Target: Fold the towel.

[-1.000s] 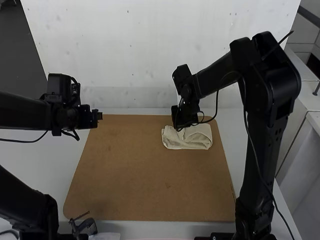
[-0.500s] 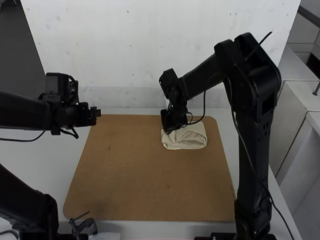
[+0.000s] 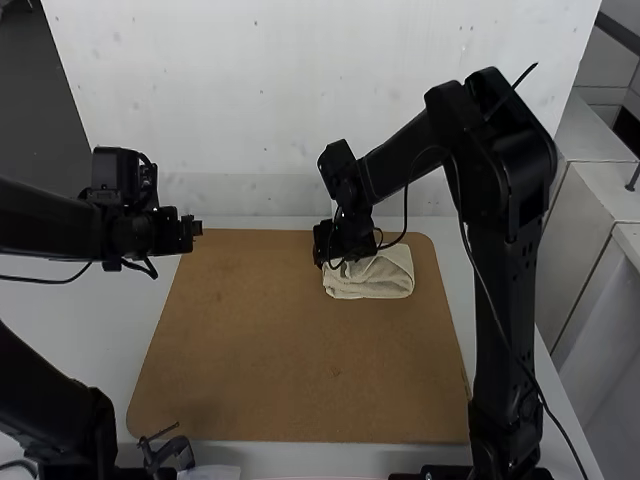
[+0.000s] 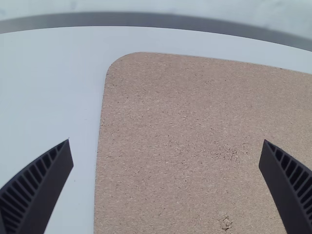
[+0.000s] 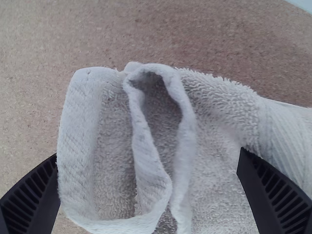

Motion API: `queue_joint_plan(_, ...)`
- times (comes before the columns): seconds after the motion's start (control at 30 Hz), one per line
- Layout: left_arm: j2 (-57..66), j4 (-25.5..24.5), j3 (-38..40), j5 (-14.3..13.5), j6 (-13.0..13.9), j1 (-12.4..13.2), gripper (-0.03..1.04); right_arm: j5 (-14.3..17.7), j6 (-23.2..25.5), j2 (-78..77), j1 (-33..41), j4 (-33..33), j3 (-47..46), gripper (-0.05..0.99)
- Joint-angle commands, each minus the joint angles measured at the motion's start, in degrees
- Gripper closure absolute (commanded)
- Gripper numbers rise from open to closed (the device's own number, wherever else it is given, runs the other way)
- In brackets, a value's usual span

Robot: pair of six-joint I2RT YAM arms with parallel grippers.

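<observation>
OK so the right tool [image 3: 330, 250] is spread wide, with the towel [image 3: 375, 285] between its two black ribbed fingers. It's not pinching anything afaict. The cloth comes right up against both fingers in the right wrist view, but whether they're actually pressing on it, I can't tell. The left tool [image 3: 195, 229] is spread wide too, nothing between its fingers, and it's up at the far left corner of the brown board [image 3: 290, 370].

Counting stuff: two arms, two tools, one towel, one board, one desk [image 3: 100, 320] under the board. The towel is on the board, toward its far right corner, kinda folded over in layers but not neat: there's a loose loop of edge standing up in the middle. The right arm stands off the board's right side, the left arm off its left.
</observation>
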Motion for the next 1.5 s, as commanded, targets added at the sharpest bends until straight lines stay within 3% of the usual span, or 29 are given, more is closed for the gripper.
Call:
queue_joint_plan(0.0,0.74,0.68,-0.82,1.05,0.49,0.59,0.02,-2.07,0.53,-7.46,-2.69,0.84,-0.53,0.08)
queue_joint_plan(0.13,0.65,1.56,-1.17,1.22,0.49,0.5,0.02,-2.95,0.44,-10.89,-3.48,0.84,-1.59,0.1)
queue_joint_plan(0.17,0.65,1.56,-1.17,1.14,0.49,0.5,0.02,-3.04,0.44,-11.16,-3.57,0.84,-1.76,0.15)
queue_joint_plan(0.33,0.38,1.91,-1.17,1.14,0.58,-0.12,0.02,-2.95,0.44,-11.6,-2.87,1.1,-3.52,0.77)
queue_joint_plan(0.4,0.21,1.91,-1.25,1.14,0.58,-0.12,0.02,-2.69,0.35,-10.98,-2.78,1.63,-3.87,0.92)
queue_joint_plan(0.87,0.21,2.0,-1.78,1.14,0.58,-0.03,0.02,-0.32,0.09,-2.37,0.03,2.6,-3.52,0.92)
queue_joint_plan(1.47,0.38,2.26,-1.69,1.49,0.58,1.03,0.02,-0.23,0.97,1.24,3.73,2.6,0.17,0.92)
